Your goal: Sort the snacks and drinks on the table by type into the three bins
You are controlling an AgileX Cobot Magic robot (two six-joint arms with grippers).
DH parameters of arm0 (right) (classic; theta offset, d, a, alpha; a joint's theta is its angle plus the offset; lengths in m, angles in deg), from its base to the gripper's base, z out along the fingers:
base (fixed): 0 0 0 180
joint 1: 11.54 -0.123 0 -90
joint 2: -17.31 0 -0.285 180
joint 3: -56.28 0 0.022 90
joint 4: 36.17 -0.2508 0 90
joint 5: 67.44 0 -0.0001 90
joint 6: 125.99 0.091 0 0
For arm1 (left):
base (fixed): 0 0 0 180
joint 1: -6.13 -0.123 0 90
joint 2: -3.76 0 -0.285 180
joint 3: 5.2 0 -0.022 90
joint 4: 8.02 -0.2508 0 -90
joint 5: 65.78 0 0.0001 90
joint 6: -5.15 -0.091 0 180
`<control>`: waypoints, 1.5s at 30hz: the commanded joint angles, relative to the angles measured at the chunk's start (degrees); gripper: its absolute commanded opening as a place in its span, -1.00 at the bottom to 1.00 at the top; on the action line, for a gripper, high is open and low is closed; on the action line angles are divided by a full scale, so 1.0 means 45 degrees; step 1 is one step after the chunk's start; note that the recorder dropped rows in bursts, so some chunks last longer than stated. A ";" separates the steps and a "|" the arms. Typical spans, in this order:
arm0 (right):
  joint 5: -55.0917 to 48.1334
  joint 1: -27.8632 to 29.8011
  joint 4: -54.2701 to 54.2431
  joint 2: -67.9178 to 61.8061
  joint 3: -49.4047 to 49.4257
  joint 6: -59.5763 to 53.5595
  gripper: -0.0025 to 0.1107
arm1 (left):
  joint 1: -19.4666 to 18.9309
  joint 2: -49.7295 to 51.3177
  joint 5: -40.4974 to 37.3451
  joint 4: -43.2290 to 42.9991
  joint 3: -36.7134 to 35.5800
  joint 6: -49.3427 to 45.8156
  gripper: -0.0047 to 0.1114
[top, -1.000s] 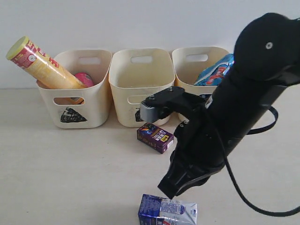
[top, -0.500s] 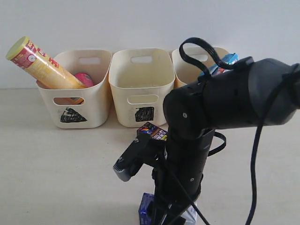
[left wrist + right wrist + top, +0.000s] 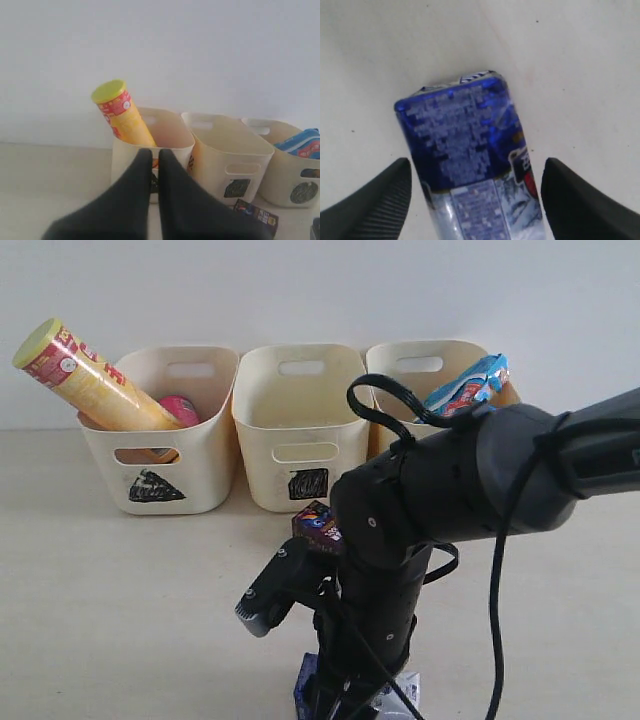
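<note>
Lowered within the last second, the right gripper (image 3: 476, 170) is now held released over the drink carton (image 3: 462, 150), which is laid flat on the table (image 3: 570, 60), well apart from the bins (image 3: 295, 420). Its long axis is flanked by the spread jaws, one on each side. A glossy, boxy, blue-and-white shape is shown. The left gripper (image 3: 154, 155) is clenched empty, farther off.

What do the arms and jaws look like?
Right arm: glossy black rounded casing, small silver screws, loose black cable outside, grey-ended block at the wrist. Right jaws: matte black, ribbed inner faces. Left jaws: smooth black, tapering.
</note>
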 commanded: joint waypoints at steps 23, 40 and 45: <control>-0.1272 0.0022 0.0990 0.0155 -0.1278 -0.0235 -0.96 | -0.0044 -0.0052 0.0849 -0.0304 -0.1475 -0.0007 -0.84; 0.1849 0.1631 0.6245 0.0824 -0.6332 0.6871 -0.96 | -0.0044 -0.0052 0.0848 0.1102 -0.1475 0.0019 -0.84; 0.4627 0.2739 0.6245 0.0573 -0.6309 0.8717 -0.96 | -0.0044 -0.0052 0.0848 0.1234 -0.1475 0.0019 -0.84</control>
